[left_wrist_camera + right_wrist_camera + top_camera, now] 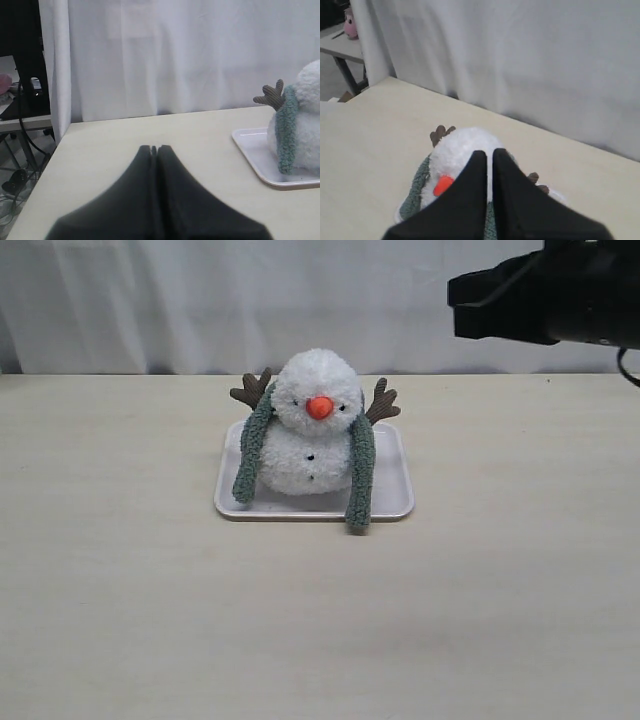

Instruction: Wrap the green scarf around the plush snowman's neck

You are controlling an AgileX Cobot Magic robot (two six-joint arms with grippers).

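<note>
Both of my grippers are empty, jaws pressed together: the left gripper [154, 148] is raised over the table [120, 590], left of the tray [395, 502], and the right gripper [489, 155] is raised above the plush snowman [312, 430]. The snowman stands upright on the tray. The green scarf [360, 480] hangs from the snowman's neck [313, 436], one end down each side of the front, uncrossed; its run behind is hidden. Hazard: the drape looks loose. Pulling one end without restraining the other would likely slide the scarf off. A hard pull could tip the plush or shift the tray.
</note>
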